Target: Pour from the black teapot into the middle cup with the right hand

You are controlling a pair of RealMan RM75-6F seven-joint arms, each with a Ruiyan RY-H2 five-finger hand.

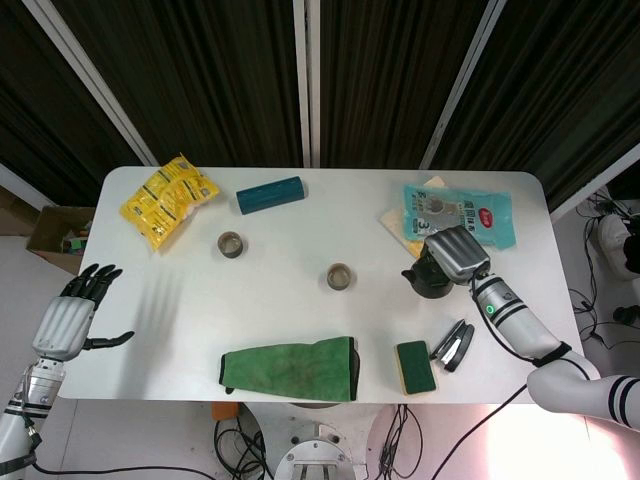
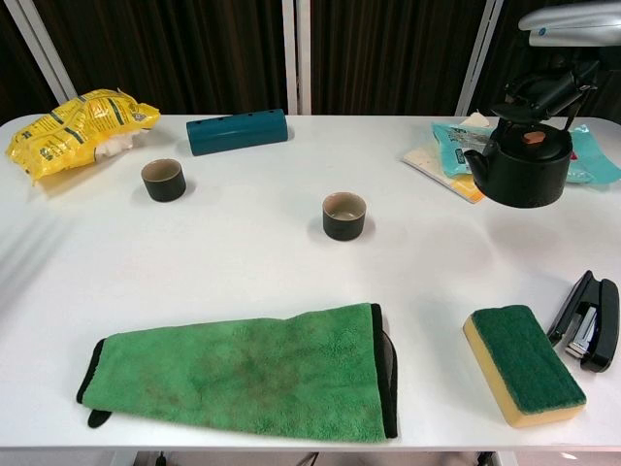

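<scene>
The black teapot (image 1: pixel 430 279) (image 2: pixel 524 172) is upright at the right of the white table (image 1: pixel 300 320), its spout pointing left. My right hand (image 1: pixel 455 256) (image 2: pixel 568 29) grips its wire handle from above. In the chest view the pot looks slightly raised. The middle cup (image 1: pixel 339 276) (image 2: pixel 343 215), dark with a pale inside, stands well to the left of the spout. A second cup (image 1: pixel 230 244) (image 2: pixel 163 180) stands further left. My left hand (image 1: pixel 72 315) hangs open off the table's left edge, holding nothing.
A teal packet (image 1: pixel 457 215) (image 2: pixel 446 146) lies behind the teapot. A sponge (image 1: pixel 415 366) (image 2: pixel 524 364) and a black stapler (image 1: pixel 452 345) (image 2: pixel 587 320) lie front right, a green cloth (image 1: pixel 290 367) (image 2: pixel 243 374) front centre. A yellow bag (image 1: pixel 168 198) (image 2: pixel 78 121) and a teal tube (image 1: pixel 270 194) (image 2: pixel 238 131) lie at the back left.
</scene>
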